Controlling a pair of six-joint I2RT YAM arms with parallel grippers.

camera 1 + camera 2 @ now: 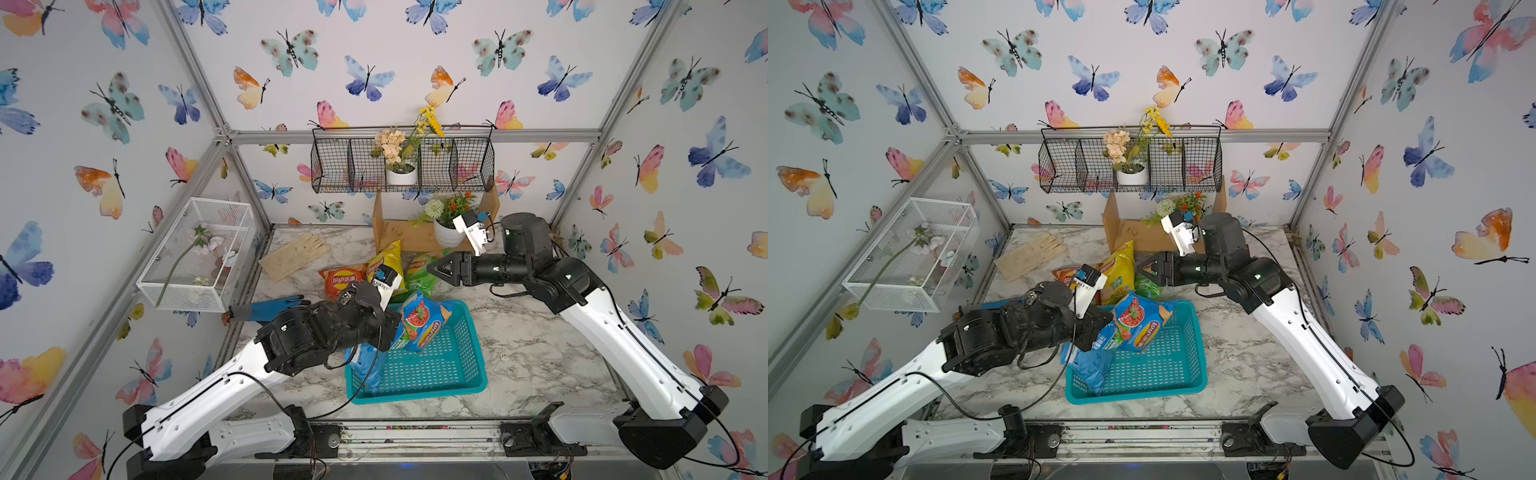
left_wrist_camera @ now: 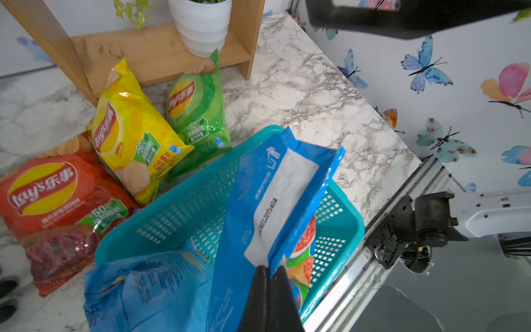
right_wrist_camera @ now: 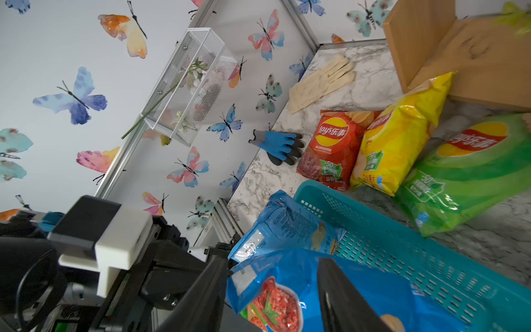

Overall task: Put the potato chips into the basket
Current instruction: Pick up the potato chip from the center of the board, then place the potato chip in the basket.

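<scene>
While the left pincer (image 2: pixel 268 268) is clamped on the top seam of the blue tomato bag (image 1: pixel 422 324), that bag hangs over the basket (image 1: pixel 419 397), beside the other blue bag (image 1: pixel 363 365); the right pincer (image 1: pixel 433 269), jaws apart, hovers near the held tomato bag; seemingly the placing step; next, probably lower and release.

Butterfly-papered walls (image 1: pixel 374 62), aluminium frame (image 1: pixel 274 136), marble-look tabletop (image 1: pixel 540 345); seemingly a wooden shelf (image 1: pixel 395 239) behind
</scene>
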